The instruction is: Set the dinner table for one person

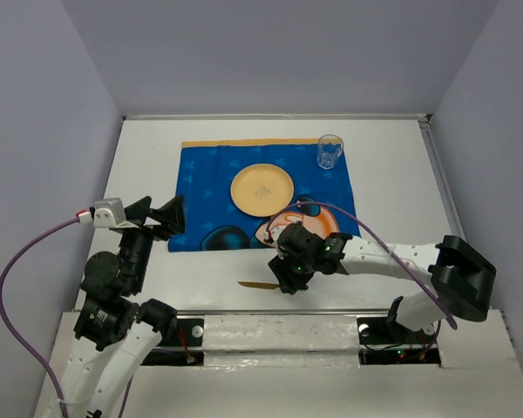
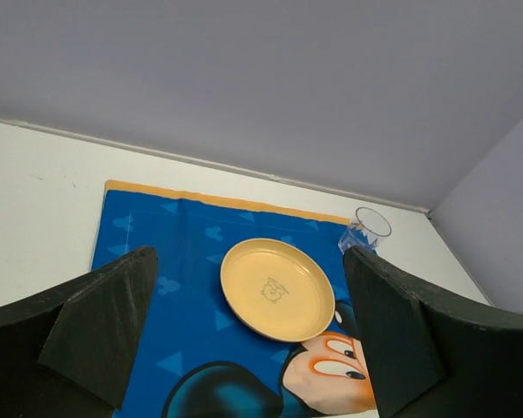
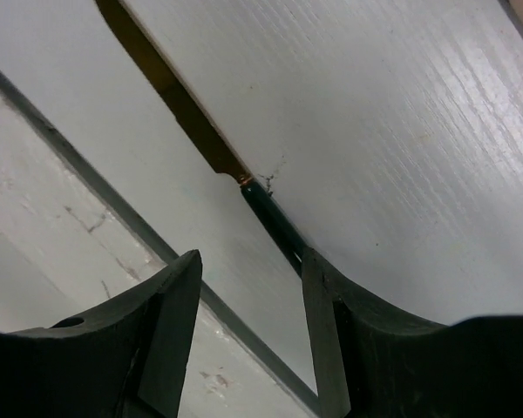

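Note:
A knife with a gold blade and dark handle (image 1: 254, 284) lies on the white dinner table (image 1: 148, 157) near its front edge. My right gripper (image 1: 288, 279) is open just above the handle end. In the right wrist view the knife (image 3: 275, 222) runs up to my right finger (image 3: 327, 305), and the gripper (image 3: 251, 261) holds nothing. A yellow plate (image 1: 262, 190) sits in the middle of the blue Mickey Mouse placemat (image 1: 209, 174). A clear glass (image 1: 329, 151) stands at its far right corner. My left gripper (image 1: 164, 218) is open and empty by the placemat's left edge.
The left wrist view shows the plate (image 2: 277, 289), the glass (image 2: 364, 231) and the placemat (image 2: 174, 261) ahead of my open left gripper (image 2: 250, 257). A seam in the table (image 3: 113, 200) runs close to the knife. Grey walls enclose the table.

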